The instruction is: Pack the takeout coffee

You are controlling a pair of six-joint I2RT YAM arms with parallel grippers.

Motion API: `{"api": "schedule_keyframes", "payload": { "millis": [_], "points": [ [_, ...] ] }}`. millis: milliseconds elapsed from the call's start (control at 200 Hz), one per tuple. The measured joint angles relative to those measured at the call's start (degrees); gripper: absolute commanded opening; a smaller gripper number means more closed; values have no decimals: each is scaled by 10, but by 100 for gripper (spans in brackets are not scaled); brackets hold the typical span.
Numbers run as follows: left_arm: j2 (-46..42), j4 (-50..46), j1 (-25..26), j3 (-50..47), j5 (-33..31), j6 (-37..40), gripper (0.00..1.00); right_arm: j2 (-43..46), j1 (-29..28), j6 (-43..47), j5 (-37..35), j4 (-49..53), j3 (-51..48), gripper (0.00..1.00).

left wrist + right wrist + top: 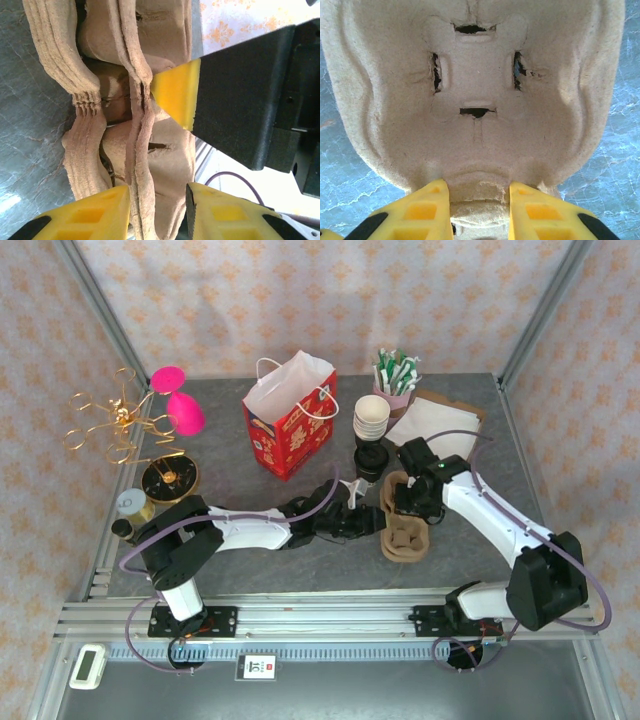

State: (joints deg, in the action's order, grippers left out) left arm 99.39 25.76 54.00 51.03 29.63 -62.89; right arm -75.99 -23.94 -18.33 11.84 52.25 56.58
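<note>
At pulp carrier (405, 538) — left tool (157, 200), right tool (479, 189) (each part open around rim), packets (397, 370) in cup (385, 400)

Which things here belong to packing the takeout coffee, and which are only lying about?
Job: pulp cup carrier, paper cups, red paper bag, pink cup of packets.
Lying about: gold wire stand, pink object, tin can, black-and-gold dish.

We list: cup carrier (480, 75), moulded paper pulp, matt, rough, fibrous; surface (615, 165), grey marbled, faint sheen; gift bag (290, 425), glossy red paper.
</note>
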Motion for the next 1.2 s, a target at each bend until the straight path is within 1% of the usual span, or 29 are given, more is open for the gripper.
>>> {"api": "schedule_keyframes", "payload": {
  "millis": [260,435,646,901,1051,1201],
  "points": [
    [15,22,0,0,2,-20,33,2,0,-1,2,-2,0,24],
    [15,25,0,0,2,-22,30,2,0,-1,2,-4,-1,23],
    [15,25,0,0,2,-22,29,5,0,-3,7,-6,-1,22],
    [15,45,-2,-6,9,-35,32,13,3,-5,13,-6,-1,20],
    [15,71,-8,-22,16,-47,38,14,8,-5,14,-6,-1,20],
    [3,89,-22,-59,15,-52,40,16,13,-5,15,-6,-1,19]
  ]
}}
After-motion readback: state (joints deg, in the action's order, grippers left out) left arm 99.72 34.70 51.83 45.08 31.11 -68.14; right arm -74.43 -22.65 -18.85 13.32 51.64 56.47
